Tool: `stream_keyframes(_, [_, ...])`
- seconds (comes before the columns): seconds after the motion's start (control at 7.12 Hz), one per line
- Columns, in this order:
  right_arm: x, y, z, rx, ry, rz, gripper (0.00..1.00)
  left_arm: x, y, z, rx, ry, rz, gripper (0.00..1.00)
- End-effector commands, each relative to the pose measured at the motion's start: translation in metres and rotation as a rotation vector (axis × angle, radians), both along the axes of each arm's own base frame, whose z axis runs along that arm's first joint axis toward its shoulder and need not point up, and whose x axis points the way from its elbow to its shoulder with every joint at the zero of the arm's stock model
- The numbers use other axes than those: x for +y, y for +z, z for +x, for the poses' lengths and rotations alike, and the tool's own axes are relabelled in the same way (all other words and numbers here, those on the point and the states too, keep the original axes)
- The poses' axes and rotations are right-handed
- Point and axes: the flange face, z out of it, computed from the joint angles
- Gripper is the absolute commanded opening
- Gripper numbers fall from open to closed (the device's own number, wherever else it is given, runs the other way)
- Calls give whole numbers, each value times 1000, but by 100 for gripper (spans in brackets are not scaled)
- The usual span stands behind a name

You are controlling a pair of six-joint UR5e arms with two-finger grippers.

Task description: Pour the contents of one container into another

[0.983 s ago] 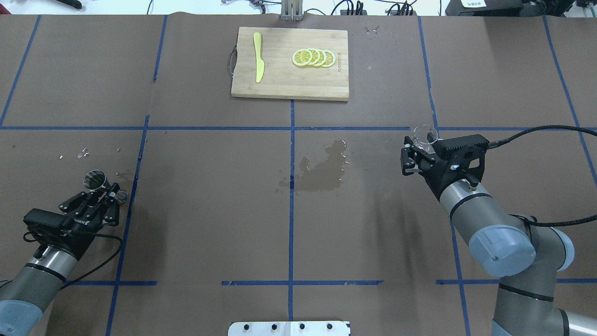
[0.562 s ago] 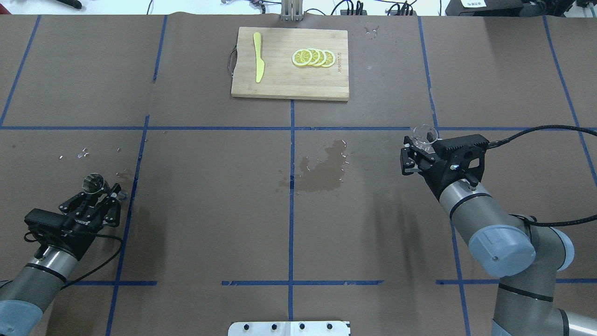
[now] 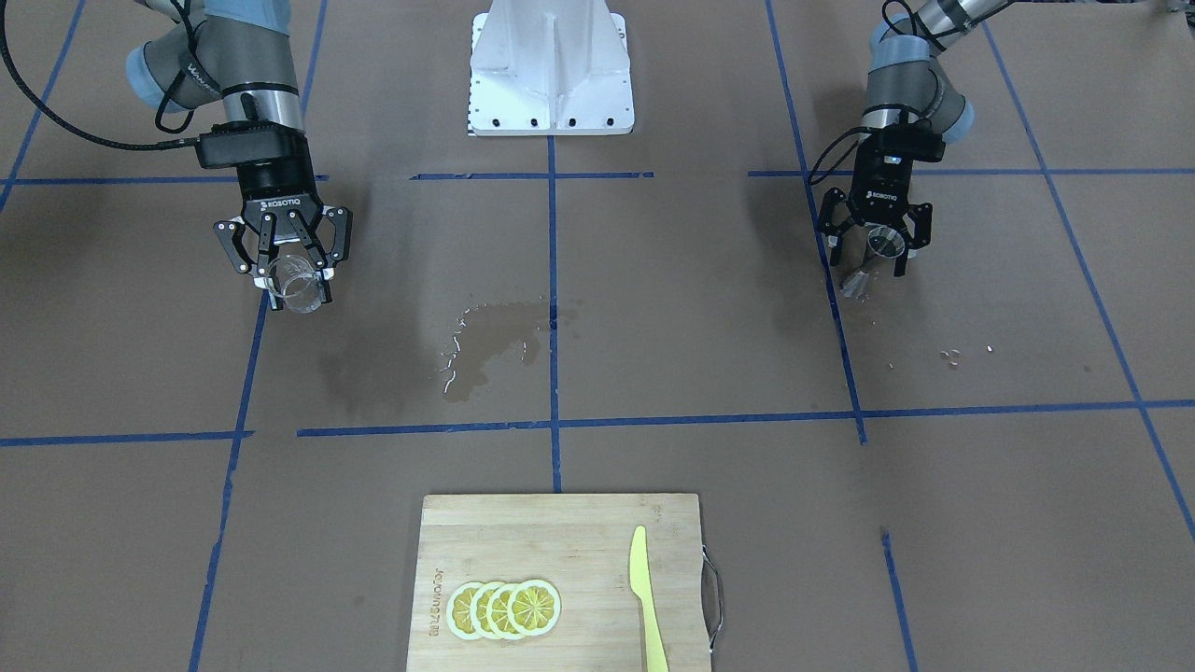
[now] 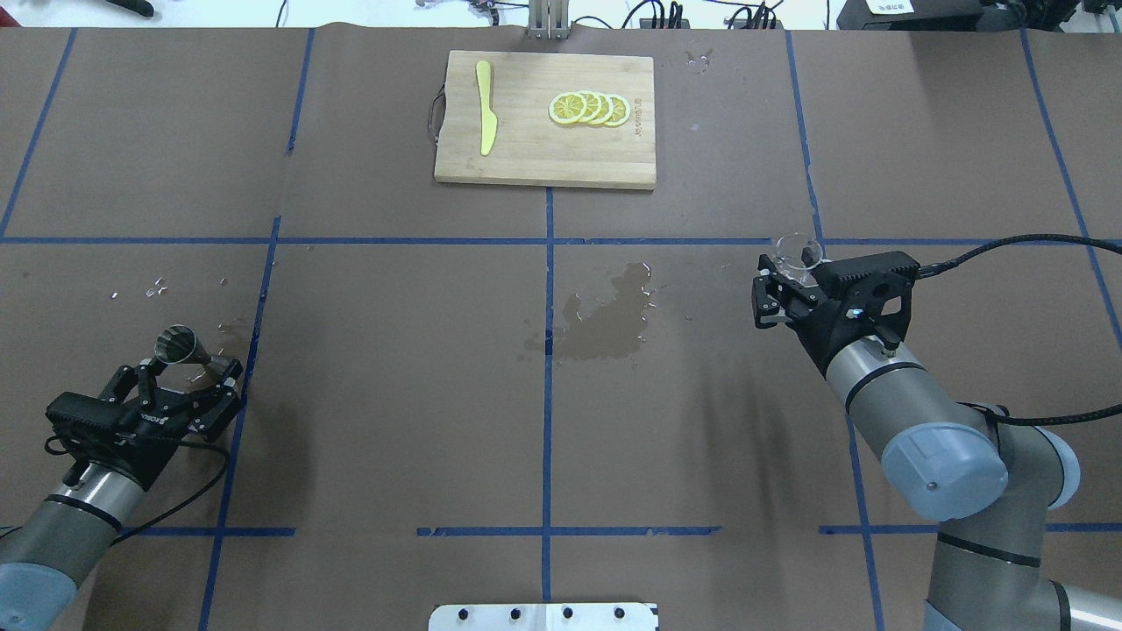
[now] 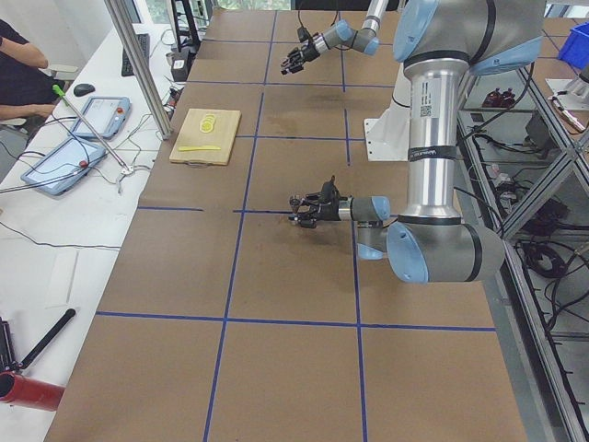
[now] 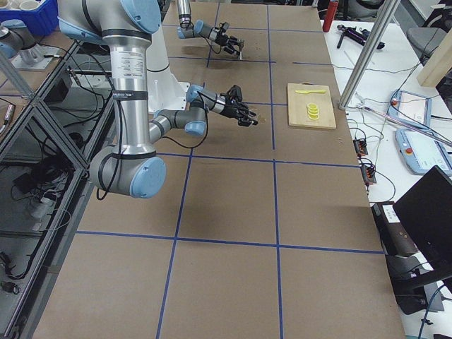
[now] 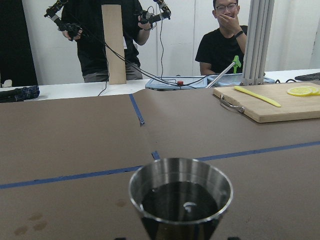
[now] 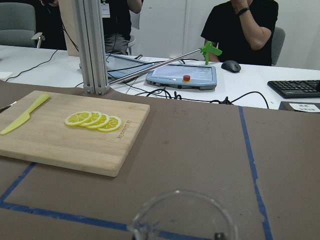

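Observation:
The steel jigger (image 4: pixel 178 344) stands upright on the brown table at the left, with dark liquid in its upper cone (image 7: pixel 181 196). My left gripper (image 4: pixel 187 368) is open, one finger on each side of the jigger and apart from it; in the front view it appears on the right, around the jigger (image 3: pixel 882 245). My right gripper (image 4: pixel 793 267) is shut on the clear glass tumbler (image 4: pixel 799 252) and holds it upright above the table at the right. The tumbler (image 3: pixel 301 287) looks empty; its rim (image 8: pixel 182 215) fills the bottom of the right wrist view.
A wooden cutting board (image 4: pixel 543 162) with lemon slices (image 4: pixel 589 108) and a yellow knife (image 4: pixel 485 107) lies at the far middle. A wet patch (image 4: pixel 605 324) darkens the table's centre. Droplets (image 4: pixel 158 287) lie beyond the jigger. People sit past the far edge.
My left gripper has opened and let go of the jigger, which now stands on the table. The right arm and the tumbler have not moved.

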Motion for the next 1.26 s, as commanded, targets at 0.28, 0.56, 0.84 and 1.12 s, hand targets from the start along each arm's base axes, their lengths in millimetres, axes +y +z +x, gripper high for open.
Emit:
stream_keyframes(0.28, [1, -3, 1, -6, 0, 2, 0, 14, 12, -20, -50, 181, -46, 100])
stream_keyframes(0.56, [1, -5, 1, -9, -1, 3, 0, 27, 21, -60, -101, 302, -74, 100])
stream_keyframes(0.84, [0, -5, 3, -10, 0, 3, 0, 40, 39, -93, -207, 452, -87, 100])
stream_keyframes(1.12, [-1, 1, 4, -1, -1, 1, 0, 25, 65, -136, -318, 543, -107, 100])
